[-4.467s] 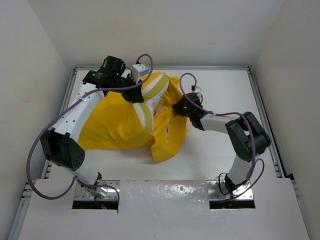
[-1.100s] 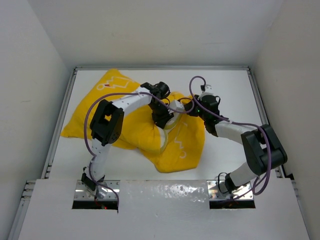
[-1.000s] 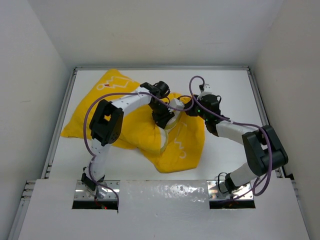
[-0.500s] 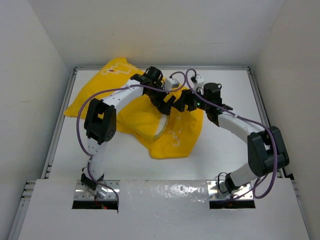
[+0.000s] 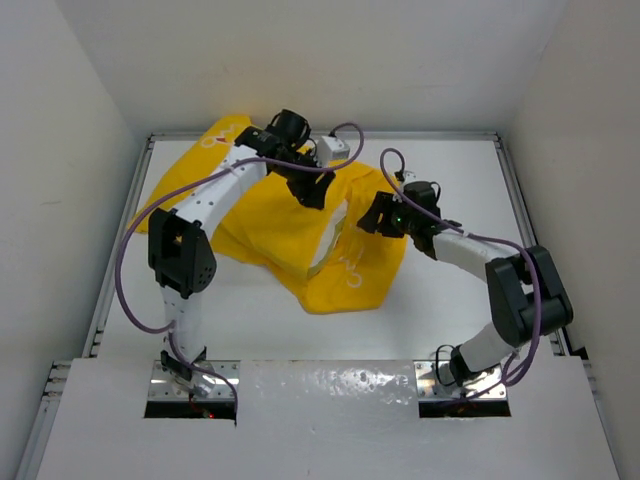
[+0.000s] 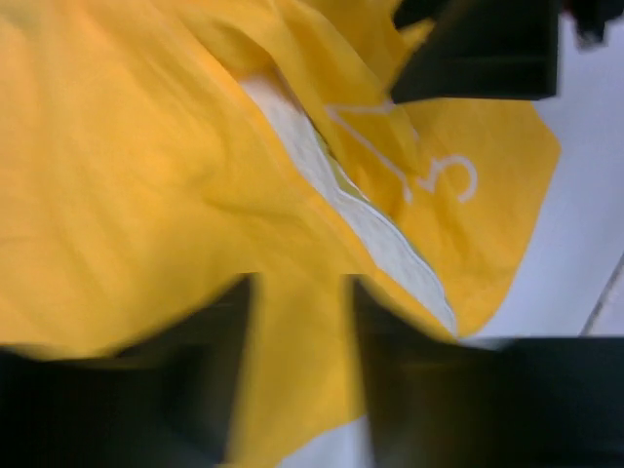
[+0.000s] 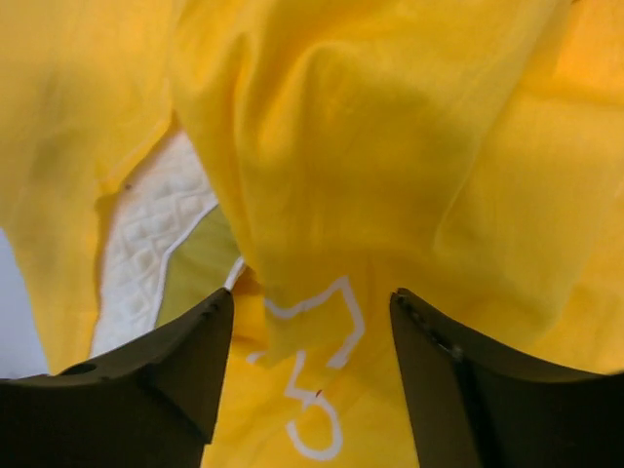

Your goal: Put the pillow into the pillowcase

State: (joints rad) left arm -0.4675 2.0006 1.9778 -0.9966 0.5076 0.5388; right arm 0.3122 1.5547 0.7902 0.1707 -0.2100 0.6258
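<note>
The yellow pillowcase (image 5: pixel 255 230) lies crumpled across the middle of the table, with white line print near its front right corner. A strip of the white quilted pillow (image 5: pixel 322 250) shows at its opening. My left gripper (image 5: pixel 312 192) is over the middle of the pillowcase. In the left wrist view its jaws (image 6: pixel 299 288) are part open over the pillowcase (image 6: pixel 127 175), and the pillow (image 6: pixel 361 210) shows beyond. My right gripper (image 5: pixel 370 215) hovers open over the right side. Its wrist view shows the gripper (image 7: pixel 312 297) above the pillowcase (image 7: pixel 390 146), the pillow (image 7: pixel 156 224) at left.
The white table (image 5: pixel 450 170) is walled on three sides, with metal rails along its left (image 5: pixel 118 260) and right (image 5: pixel 530 240) edges. Purple cables loop from both arms over the fabric. The right gripper's dark body (image 6: pixel 478 49) shows at the top of the left wrist view.
The left gripper opened partway and moved lower. The right gripper went from shut to open and drew back a little. The pillowcase shifted with them.
</note>
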